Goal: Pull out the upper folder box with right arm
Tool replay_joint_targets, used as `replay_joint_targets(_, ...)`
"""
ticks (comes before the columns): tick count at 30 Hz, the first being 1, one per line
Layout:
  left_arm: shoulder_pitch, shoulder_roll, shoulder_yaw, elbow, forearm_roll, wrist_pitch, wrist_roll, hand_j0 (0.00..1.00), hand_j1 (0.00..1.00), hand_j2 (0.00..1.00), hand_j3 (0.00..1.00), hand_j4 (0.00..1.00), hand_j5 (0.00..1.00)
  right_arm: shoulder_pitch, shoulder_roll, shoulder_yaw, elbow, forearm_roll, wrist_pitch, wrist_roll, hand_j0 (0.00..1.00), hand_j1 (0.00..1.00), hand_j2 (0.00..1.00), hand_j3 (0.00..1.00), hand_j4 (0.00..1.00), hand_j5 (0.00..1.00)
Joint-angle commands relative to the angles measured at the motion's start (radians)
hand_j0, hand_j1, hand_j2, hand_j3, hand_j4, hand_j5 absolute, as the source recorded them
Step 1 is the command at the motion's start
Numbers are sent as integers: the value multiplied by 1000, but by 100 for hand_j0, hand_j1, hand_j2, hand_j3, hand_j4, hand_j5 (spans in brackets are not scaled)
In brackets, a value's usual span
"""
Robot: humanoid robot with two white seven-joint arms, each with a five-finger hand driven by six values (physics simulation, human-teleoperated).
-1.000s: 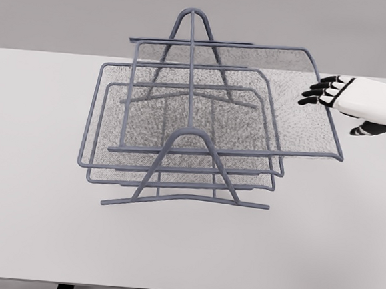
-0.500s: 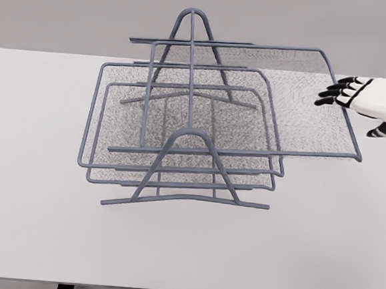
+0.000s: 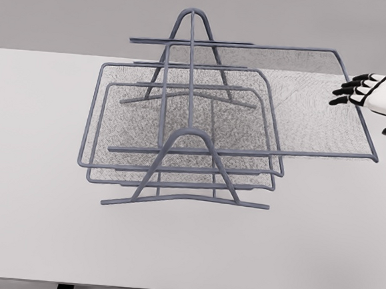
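On the right edge of the desk (image 3: 32,239) our right hand (image 3: 377,99) hooks its dark fingers (image 3: 349,92) over the far right rim of the top tray (image 3: 303,100), clamped on it as far as we can tell. That tray sticks well out to the right of the wire rack (image 3: 186,150), while the two lower trays (image 3: 178,163) sit inside. We judge the risk to be overpulling: if the tray leaves its rails it could tip, or drag the light rack sideways.

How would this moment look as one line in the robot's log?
right hand: on right edge of upper tray | upper tray: drawn out rightward from rack | left arm: unseen
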Motion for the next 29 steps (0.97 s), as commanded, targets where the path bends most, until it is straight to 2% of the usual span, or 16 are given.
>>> replay_joint_targets(1,0,0,0,0,0,0,0,100,100,100,100,100,100,0,0,1,5,37,-7,0,100,100,100,100,100,100)
replay_joint_targets(5,0,0,0,0,0,0,0,100,100,100,100,100,100,-2,-3,-9,7,-1,-7,0,100,100,100,100,100,100)
replay_joint_targets(6,0,0,0,0,0,0,0,100,100,100,100,100,100,9,-4,-45,5,-1,-7,0,100,100,100,100,100,100)
replay_joint_targets(14,0,0,0,0,0,0,0,100,100,100,100,100,100,-3,-3,-53,4,-47,-7,-1,100,100,100,100,100,100)
replay_joint_targets(15,0,0,0,0,0,0,0,100,100,100,100,100,100,8,-3,-94,0,-58,-7,-1,100,100,100,100,100,100)
replay_joint_targets(16,0,0,0,0,0,0,0,100,100,100,100,100,100,9,-3,-99,0,-58,-7,0,100,100,100,100,100,100)
replay_joint_targets(29,0,0,0,0,0,0,0,100,100,100,100,100,100,6,16,-101,-24,-75,-7,-1,100,100,100,100,100,100)
